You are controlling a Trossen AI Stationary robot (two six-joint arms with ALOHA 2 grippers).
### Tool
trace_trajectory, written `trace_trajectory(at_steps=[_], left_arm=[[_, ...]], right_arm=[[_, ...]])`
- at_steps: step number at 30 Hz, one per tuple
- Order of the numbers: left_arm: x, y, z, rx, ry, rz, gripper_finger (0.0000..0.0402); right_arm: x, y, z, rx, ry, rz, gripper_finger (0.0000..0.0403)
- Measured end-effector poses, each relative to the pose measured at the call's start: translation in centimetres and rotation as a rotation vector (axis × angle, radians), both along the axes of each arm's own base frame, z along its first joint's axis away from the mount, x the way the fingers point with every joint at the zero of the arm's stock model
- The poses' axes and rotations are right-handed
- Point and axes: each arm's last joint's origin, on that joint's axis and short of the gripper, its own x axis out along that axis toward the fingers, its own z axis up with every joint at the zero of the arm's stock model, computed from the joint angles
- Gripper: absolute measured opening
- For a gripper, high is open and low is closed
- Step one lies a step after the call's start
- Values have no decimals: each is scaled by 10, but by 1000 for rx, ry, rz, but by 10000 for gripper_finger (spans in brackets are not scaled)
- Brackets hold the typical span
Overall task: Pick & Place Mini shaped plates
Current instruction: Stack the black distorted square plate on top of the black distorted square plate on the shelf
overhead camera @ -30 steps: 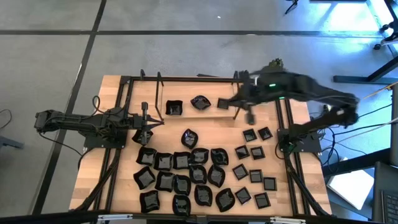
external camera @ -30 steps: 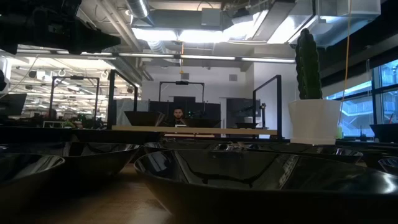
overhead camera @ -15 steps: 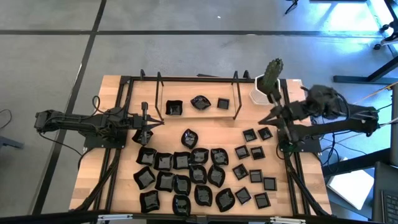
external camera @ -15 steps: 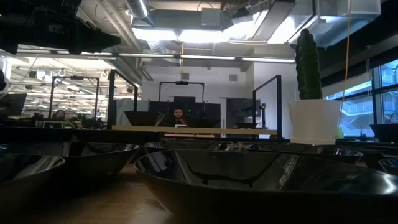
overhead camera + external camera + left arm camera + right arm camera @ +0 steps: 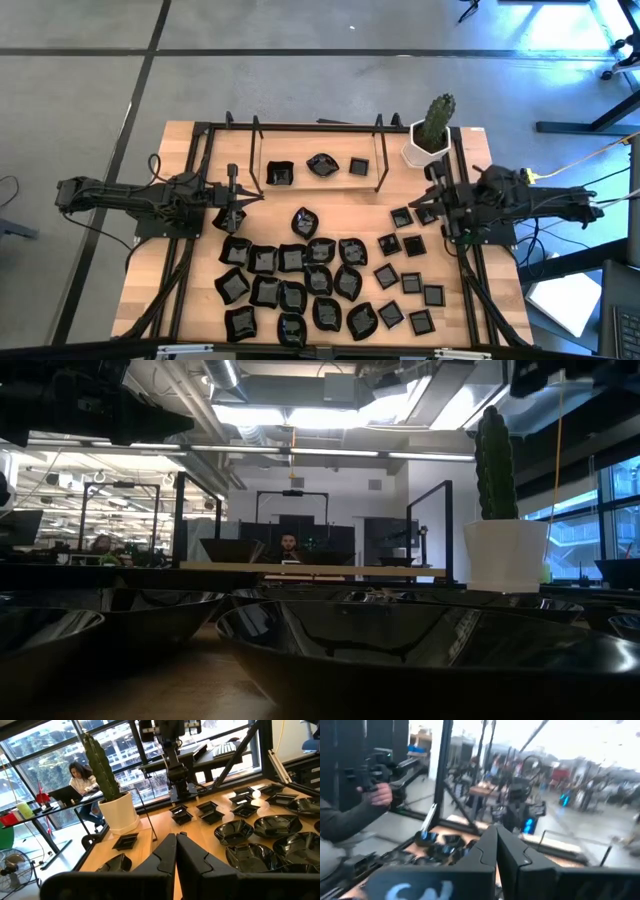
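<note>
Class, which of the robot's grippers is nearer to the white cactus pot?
The right. The right gripper sits just in front of the cactus pot; the left gripper rests far across the table's other side.

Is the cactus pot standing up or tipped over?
Standing up. The cactus pot sits flat on the table's far edge, and its cactus points straight up.
</note>
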Motion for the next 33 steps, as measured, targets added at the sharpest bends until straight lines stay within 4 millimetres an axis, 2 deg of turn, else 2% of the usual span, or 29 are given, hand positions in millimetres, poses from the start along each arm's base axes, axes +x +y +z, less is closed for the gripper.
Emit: trace_trajectory(at_steps=[6,12,16,22,25,28,31,33], left_arm=[[0,0,-1,-29,6,1,8],[0,-2,0,-45,-1,-65,4],[0,-4,10,-55,-99,-125,2],[6,-8,54,-123,-52,-153,2],[16,-15,84,-135,56,-152,2],[34,-23,105,-145,269,-23,3],[61,-33,108,-139,531,93,2],[78,-42,99,-137,736,95,3]], right_arm=[[5,-4,-43,-37,-82,-126,4],[5,-7,-42,-29,-71,-202,4],[5,-7,-43,-30,-55,-189,4],[6,-7,-44,-33,-45,-189,4],[6,-7,-44,-35,-46,-190,4],[6,-7,-44,-40,-47,-191,4],[6,-7,-44,-40,-47,-191,4],[6,-7,-44,-34,-46,-190,4]])
